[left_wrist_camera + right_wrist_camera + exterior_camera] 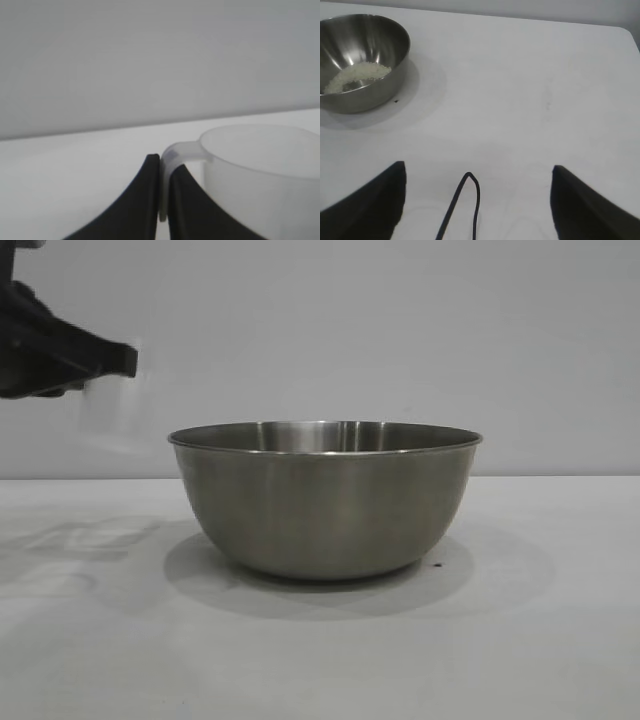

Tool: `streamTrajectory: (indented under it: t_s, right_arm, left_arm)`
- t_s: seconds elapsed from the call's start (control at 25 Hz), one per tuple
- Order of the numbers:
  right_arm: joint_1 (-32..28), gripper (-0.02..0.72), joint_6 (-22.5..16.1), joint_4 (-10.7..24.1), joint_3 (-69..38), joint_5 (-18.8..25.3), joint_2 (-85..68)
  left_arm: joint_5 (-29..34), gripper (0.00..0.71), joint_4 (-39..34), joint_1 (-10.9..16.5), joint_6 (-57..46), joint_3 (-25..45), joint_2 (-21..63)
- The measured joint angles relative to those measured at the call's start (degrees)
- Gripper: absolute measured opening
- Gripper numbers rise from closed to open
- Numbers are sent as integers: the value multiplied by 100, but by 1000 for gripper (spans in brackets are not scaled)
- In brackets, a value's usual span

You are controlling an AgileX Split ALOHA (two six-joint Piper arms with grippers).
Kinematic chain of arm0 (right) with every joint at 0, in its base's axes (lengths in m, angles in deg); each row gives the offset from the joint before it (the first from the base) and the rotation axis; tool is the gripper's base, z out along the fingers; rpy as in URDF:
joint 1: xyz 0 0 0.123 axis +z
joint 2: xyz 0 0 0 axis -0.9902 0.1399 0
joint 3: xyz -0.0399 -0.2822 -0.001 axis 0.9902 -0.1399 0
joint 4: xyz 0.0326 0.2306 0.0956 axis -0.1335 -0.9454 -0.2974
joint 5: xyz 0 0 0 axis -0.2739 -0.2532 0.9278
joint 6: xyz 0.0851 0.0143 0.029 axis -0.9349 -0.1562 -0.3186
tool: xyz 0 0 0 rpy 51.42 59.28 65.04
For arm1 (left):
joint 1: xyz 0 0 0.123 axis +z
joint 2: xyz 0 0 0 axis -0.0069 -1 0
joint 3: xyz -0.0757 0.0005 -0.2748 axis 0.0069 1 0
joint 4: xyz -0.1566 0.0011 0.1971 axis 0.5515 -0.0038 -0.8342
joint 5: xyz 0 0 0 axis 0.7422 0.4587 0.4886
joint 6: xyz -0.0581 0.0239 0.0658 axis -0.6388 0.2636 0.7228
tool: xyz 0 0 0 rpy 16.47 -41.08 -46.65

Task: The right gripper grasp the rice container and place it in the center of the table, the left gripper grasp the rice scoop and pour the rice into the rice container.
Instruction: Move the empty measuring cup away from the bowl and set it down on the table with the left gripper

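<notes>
The left gripper (164,172) pinches the handle of the clear scoop (260,165), held up left of the steel bowl (325,500) mid-table (560,640) — rice (357,77) inside; the right gripper (477,172) spread wide, empty, well apart.

Rice container (325,505): brushed stainless steel, satin sheen, thin rolled rim.
Rice scoop (260,170): frosted translucent plastic, smooth.
Rice (356,77): off-white fine grains, matt.
Table (520,100): white, matt, smooth.
Left gripper (164,200), right gripper (477,200): black, matt plastic look.
</notes>
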Motion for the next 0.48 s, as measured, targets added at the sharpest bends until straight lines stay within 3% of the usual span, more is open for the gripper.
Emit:
streamTrajectory:
  t_s: [0.24, 0.48]
  right_arm:
    - [0, 543, 0, 0, 0, 0, 0]
    - [61, 543, 0, 0, 0, 0, 0]
  left_arm:
    - [0, 0, 21, 12, -72, 9, -585]
    - [0, 0, -95, 297, -645, 9, -892]
